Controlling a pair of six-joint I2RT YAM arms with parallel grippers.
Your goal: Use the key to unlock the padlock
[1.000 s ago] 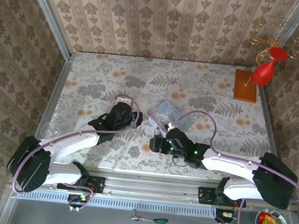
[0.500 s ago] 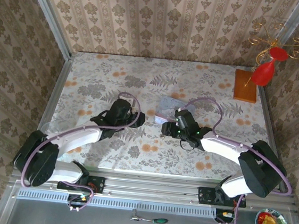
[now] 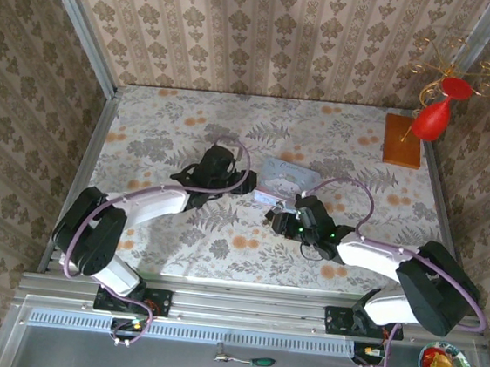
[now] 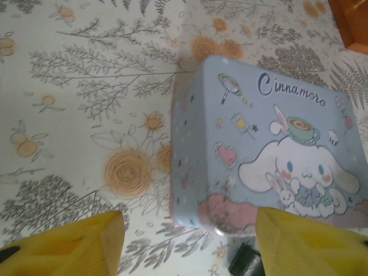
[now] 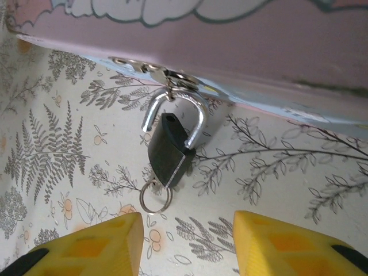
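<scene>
The padlock [image 5: 169, 150] is a small dark block. Its silver loop [image 5: 195, 123] hooks through the hasp [image 5: 172, 77] on the pale blue cartoon tin [image 5: 241, 46]. The loop's left leg ends free beside the body. A thin wire ring [image 5: 155, 196] lies at the padlock's lower end; I cannot make out the key itself. My right gripper [image 5: 187, 247] is open just short of the ring, with nothing between its fingers. My left gripper [image 4: 190, 247] is open at the tin's [image 4: 270, 144] near corner, a dark corner of the padlock [image 4: 248, 261] beside its right finger. From above, both grippers [image 3: 247, 184] [image 3: 275, 217] flank the tin [image 3: 290, 175].
A wooden block [image 3: 403, 140] carrying a red and gold ornament [image 3: 433, 116] stands at the back right; its corner [image 4: 353, 23] shows in the left wrist view. Patterned walls close the table on three sides. Open tablecloth lies left of and behind the tin.
The left gripper has reached forward and right up to the tin. The tin has turned and shifted back a little. The right gripper has moved in under it, its jaws narrower.
</scene>
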